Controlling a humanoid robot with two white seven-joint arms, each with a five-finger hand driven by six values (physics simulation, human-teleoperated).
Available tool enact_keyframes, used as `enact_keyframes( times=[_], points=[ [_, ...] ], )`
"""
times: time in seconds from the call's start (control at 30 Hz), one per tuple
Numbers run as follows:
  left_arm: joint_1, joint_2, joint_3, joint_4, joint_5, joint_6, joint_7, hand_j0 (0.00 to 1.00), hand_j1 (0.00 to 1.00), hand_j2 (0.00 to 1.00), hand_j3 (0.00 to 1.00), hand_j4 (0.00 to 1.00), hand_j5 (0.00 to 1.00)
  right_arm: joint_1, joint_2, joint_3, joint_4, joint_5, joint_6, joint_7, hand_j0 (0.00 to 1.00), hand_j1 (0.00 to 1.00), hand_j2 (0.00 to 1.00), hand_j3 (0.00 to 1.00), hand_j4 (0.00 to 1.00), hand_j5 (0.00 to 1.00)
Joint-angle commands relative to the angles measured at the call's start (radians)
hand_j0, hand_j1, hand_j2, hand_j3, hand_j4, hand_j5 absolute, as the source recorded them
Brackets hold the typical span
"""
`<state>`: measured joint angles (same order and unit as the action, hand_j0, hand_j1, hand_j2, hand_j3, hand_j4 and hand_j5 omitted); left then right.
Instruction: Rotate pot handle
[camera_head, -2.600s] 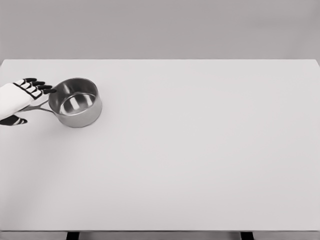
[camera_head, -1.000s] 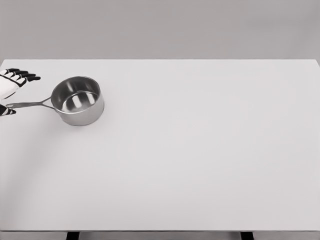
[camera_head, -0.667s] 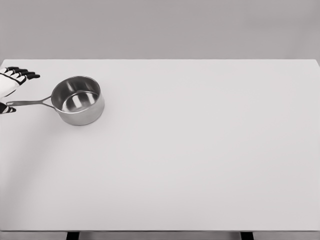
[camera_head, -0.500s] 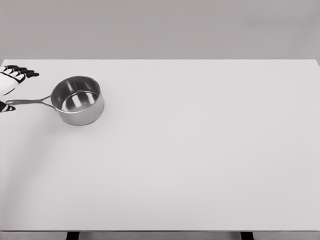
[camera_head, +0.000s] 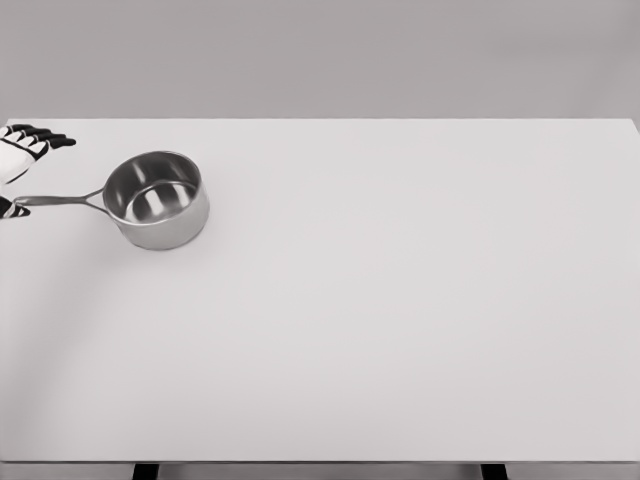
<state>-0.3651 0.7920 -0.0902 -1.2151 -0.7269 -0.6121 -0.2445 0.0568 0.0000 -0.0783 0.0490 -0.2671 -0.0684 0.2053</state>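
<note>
Where head view cuts it off at left edge, white left hand (camera_head: 18, 160) shows black fingertips (camera_head: 52, 138) spread, holding nothing; thumb near tip of thin metal handle (camera_head: 58, 200). Round steel saucepan (camera_head: 155, 200) sits far-left on white table (camera_head: 400, 300), handle pointing left toward hand, likely for pushing round.

Only a small part of the robot shows, at the far left edge of the counter (camera_head: 400, 330): the left hand (camera_head: 14, 160), with a smooth white shell over the palm and knuckles. Its fingers (camera_head: 45, 137) are white nearer the palm and end in black tips. Another black-tipped digit (camera_head: 10, 209) shows lower down at the picture's edge.
</note>
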Motion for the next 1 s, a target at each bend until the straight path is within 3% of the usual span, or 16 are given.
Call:
enact_keyframes(
  times=[0.0, 0.77, 0.83, 0.97],
  points=[
    [0.000, 0.000, 0.000, 0.006, 0.006, 0.001, 0.001, 1.00, 1.00, 1.00, 1.00, 1.00, 1.00, 0.000, 0.000, 0.000, 0.000, 0.000, -0.001, 0.000, 1.00, 1.00, 1.00, 1.00, 1.00, 1.00],
    [0.000, 0.000, -0.005, -0.007, 0.021, 0.001, 0.001, 1.00, 1.00, 1.00, 1.00, 1.00, 1.00, 0.000, 0.000, 0.000, 0.000, 0.000, 0.001, 0.000, 1.00, 1.00, 1.00, 1.00, 1.00, 1.00],
    [0.008, 0.003, -0.005, -0.034, 0.023, 0.001, 0.002, 1.00, 1.00, 1.00, 1.00, 1.00, 1.00, 0.000, 0.000, 0.000, 0.000, 0.000, -0.001, 0.000, 1.00, 1.00, 1.00, 1.00, 1.00, 1.00],
    [0.143, 0.044, -0.005, -0.239, 0.185, 0.001, 0.004, 1.00, 1.00, 1.00, 1.00, 1.00, 1.00, 0.000, 0.000, 0.000, 0.000, 0.000, 0.001, 0.000, 1.00, 1.00, 1.00, 1.00, 1.00, 1.00]
  ],
)
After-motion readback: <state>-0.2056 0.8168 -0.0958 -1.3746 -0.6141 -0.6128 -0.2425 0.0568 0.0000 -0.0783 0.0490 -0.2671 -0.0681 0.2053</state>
